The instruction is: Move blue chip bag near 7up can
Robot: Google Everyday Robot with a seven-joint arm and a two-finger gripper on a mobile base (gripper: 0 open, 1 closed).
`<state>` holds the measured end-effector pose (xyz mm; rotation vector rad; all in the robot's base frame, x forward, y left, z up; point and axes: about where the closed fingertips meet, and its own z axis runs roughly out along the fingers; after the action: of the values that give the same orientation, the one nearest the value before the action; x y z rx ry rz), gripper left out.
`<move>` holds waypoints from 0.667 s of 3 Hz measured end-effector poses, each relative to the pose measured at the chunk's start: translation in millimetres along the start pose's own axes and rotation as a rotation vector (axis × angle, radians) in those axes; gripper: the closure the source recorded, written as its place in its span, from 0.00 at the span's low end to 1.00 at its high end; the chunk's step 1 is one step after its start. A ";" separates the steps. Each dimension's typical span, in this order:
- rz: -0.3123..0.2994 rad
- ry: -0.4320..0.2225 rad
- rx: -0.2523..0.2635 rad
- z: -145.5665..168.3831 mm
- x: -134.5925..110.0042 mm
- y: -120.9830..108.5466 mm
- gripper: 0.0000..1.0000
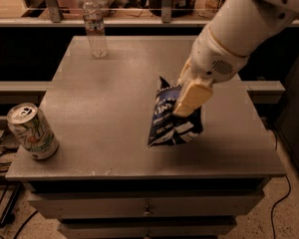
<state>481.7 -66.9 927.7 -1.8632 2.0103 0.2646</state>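
Blue chip bag (pixel 172 121) hangs upright from the gripper (pixel 188 102), right of centre over the grey table (pixel 114 83). The grip is on the bag's upper part. One beige finger lies across the front of the bag and the other is hidden behind it, so the jaws are closed narrowly on the crinkled foil. Holding it high lets the rest of the bag dangle free below. That suits a soft, light pack, which would otherwise drag and fold against the tabletop. Whether its lowest corner grazes the surface or rides just above it cannot be told from this angle.

The 7up can (pixel 32 131) stands upright at the front left corner of the table, close to the edge and well apart from the bag. A broad stretch of bare tabletop lies between them. A clear water bottle (pixel 94 26) stands at the far left, away from any straight line between bag and can, so it should not interfere.

The carry looks to be under way, with most of the sideways travel towards the can left to do. The risk is at the finish: the can sits near the table's edge, and a swinging bag could nudge it off, so the bag is best set down just beside the can rather than against it
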 end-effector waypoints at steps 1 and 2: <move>-0.044 -0.103 -0.054 22.2 -37.5 2.1 1.00; -0.079 -0.207 -0.103 45.0 -70.5 6.2 1.00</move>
<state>485.4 15.7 914.4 -1.8860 1.8110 0.5252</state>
